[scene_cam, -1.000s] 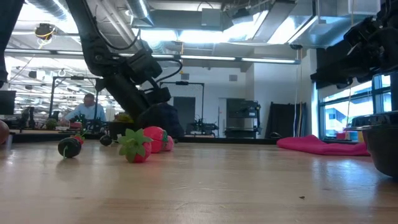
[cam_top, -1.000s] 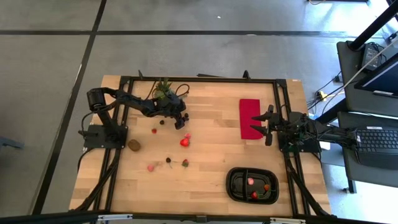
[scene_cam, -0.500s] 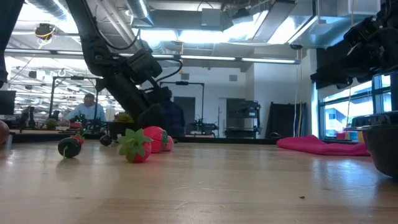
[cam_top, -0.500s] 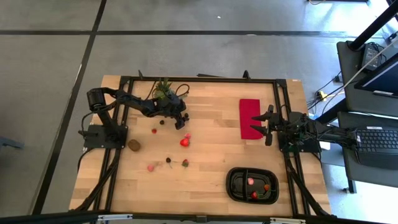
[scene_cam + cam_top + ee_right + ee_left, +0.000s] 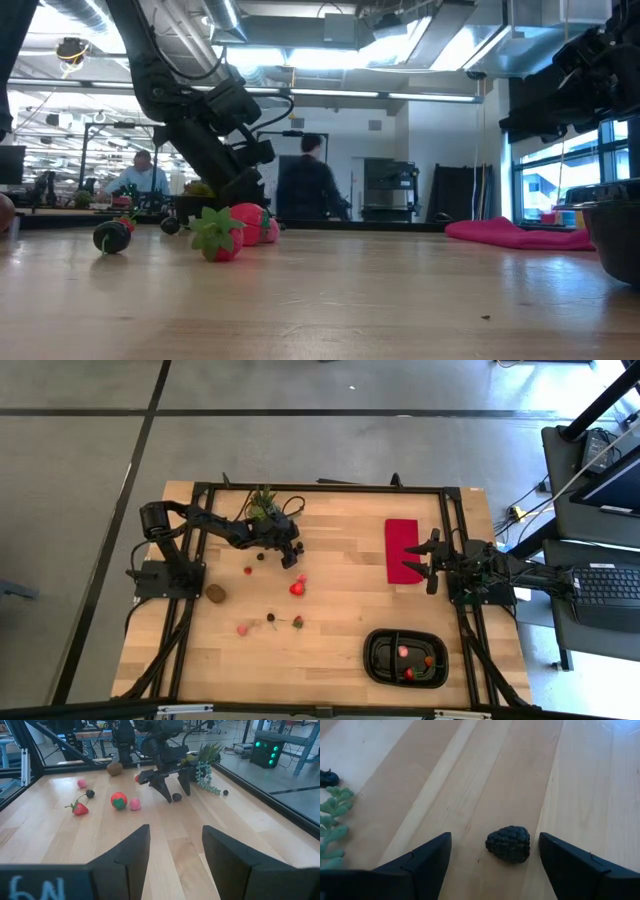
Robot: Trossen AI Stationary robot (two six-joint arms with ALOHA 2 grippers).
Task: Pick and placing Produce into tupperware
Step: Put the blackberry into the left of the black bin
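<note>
L pincer hung low w/ fingers apart, straddling a dark berry on the surface near the plant. R pincer, part-open & empty, waited by the red cloth; tupperware sat well apart.

Potted green plant just behind the left gripper, trailing strands close alongside. Flat red cloth right in front of the right gripper, on the wooden table. Beyond the table, far past both: a standing person, a seated person.
</note>
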